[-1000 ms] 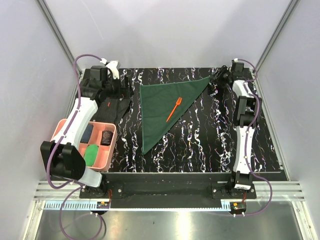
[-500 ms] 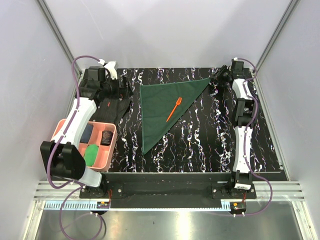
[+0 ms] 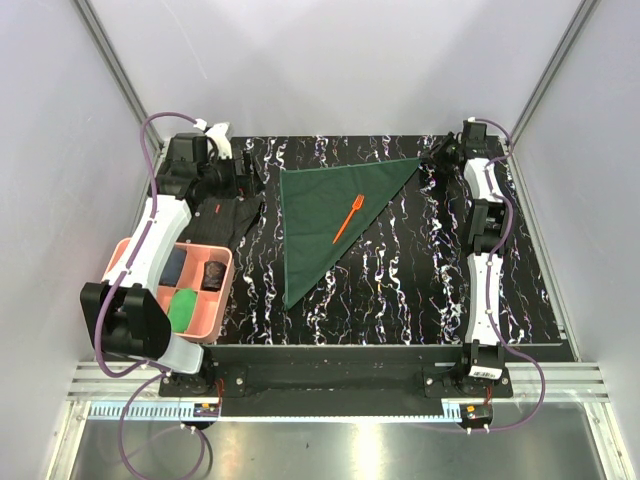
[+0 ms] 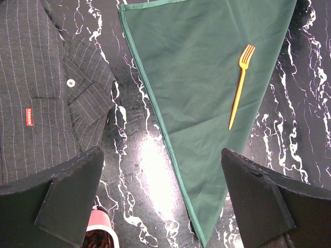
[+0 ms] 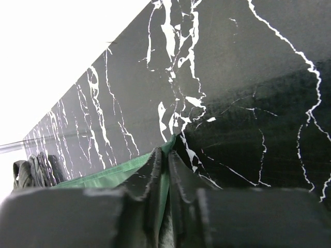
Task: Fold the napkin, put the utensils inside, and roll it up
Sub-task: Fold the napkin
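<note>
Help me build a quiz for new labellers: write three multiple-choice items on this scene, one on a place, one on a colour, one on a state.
1. Where does the fork lie?
A. in the pink tray
B. on the napkin
C. on the striped shirt

2. What colour is the napkin?
A. dark green
B. white
C. orange

3. How is the right claw?
A. wide open above the fork
B. holding the fork
C. closed on the napkin's corner

Answers: 1 B, the fork rests across the folded green triangle. 2 A, the top view shows dark green cloth. 3 C, its wrist view shows green cloth pinched between the fingers.
</note>
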You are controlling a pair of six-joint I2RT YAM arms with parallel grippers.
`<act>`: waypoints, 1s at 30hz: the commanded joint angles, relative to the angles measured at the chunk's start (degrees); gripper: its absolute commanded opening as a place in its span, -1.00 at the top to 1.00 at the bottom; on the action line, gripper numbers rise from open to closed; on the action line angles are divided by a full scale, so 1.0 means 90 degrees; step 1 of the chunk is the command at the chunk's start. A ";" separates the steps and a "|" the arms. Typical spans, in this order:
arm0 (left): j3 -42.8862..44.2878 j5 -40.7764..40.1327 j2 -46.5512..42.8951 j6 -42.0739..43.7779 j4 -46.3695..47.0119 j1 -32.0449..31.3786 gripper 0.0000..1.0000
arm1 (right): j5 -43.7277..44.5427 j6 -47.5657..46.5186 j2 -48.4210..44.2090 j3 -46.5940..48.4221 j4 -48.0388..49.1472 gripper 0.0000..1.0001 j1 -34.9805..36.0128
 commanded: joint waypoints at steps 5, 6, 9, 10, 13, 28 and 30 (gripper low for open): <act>-0.0053 0.0217 -0.0244 -0.0012 0.0322 0.0068 -0.97 | 0.0262 -0.0043 0.0171 -0.0004 -0.0413 1.00 0.0002; -0.0063 0.0217 -0.0245 -0.0012 0.0322 0.0068 -0.97 | 0.0320 -0.0063 0.0064 -0.0043 -0.0374 1.00 0.0002; -0.0073 0.0236 -0.0264 -0.0012 0.0332 0.0068 -0.98 | 0.0330 -0.0092 -0.0286 -0.0519 -0.0063 1.00 -0.0037; -0.0073 0.0246 -0.0254 -0.0012 0.0332 0.0068 -0.97 | 0.0340 -0.0082 -0.0404 -0.0647 0.0026 1.00 -0.0075; -0.0092 0.0343 -0.0274 -0.0041 0.0361 0.0068 -0.97 | 0.0399 -0.0082 -0.0863 -0.1068 0.0329 1.00 -0.0134; -0.0209 0.0705 -0.0381 -0.0178 0.0488 0.0068 -0.98 | -0.0753 -0.0404 -0.3363 -0.3673 0.1764 1.00 0.0265; -0.0229 0.0744 -0.0381 -0.0207 0.0527 0.0068 -0.97 | -0.0803 -0.0385 -0.3841 -0.4532 0.2106 1.00 0.0528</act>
